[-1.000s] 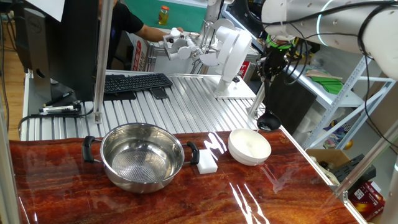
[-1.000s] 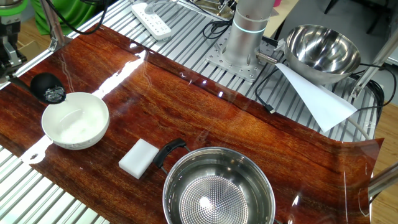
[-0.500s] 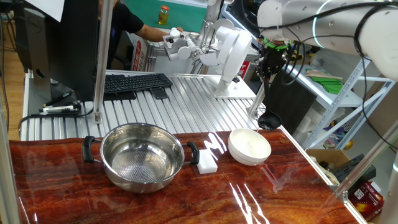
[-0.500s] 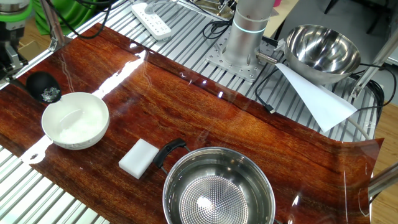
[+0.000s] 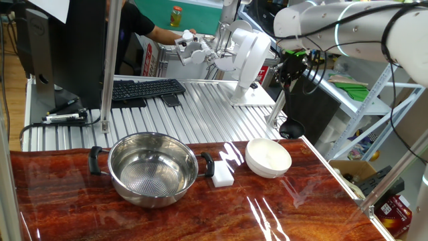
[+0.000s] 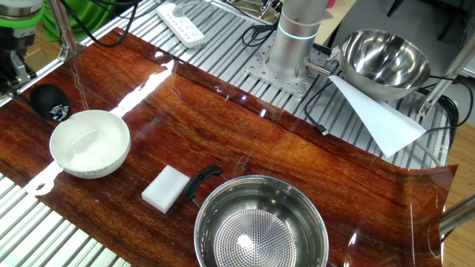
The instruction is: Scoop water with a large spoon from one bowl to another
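Ladle cup (image 6: 49, 102) hangs beyond the white bowl (image 6: 89, 143) — gripper (image 5: 289, 67) pinches its handle.

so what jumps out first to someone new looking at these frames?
The wide shiny steel bowl with black side handles sits at one edge of the glossy red-brown table, a white block touching beside it. Further along stands the small white bowl. Just beyond that, the gripper holds the black ladle, its cup hanging past the table's corner.
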Controlling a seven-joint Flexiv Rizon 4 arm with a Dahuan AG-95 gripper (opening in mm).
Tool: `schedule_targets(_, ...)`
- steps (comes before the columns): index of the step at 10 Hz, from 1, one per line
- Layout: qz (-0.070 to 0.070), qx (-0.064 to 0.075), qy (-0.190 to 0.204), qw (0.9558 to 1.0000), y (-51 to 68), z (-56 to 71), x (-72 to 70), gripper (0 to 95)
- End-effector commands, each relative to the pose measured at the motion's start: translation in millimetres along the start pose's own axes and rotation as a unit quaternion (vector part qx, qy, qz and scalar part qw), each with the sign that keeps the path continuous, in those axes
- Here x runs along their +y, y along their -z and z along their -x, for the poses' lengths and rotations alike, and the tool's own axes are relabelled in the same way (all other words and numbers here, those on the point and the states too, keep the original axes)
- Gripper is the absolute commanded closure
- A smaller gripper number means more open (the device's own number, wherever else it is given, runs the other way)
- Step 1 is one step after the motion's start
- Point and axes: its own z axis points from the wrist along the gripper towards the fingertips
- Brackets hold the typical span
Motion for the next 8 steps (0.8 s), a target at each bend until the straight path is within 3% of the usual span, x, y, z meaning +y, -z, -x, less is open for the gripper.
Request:
schedule_targets(1,-0.006,-0.003,0.003,1.0000,0.7,-2.9,0.1,95.0)
schedule_targets(8,-0.018,-0.006,0.005,0.9998,0.7,-2.9,0.1,95.0)
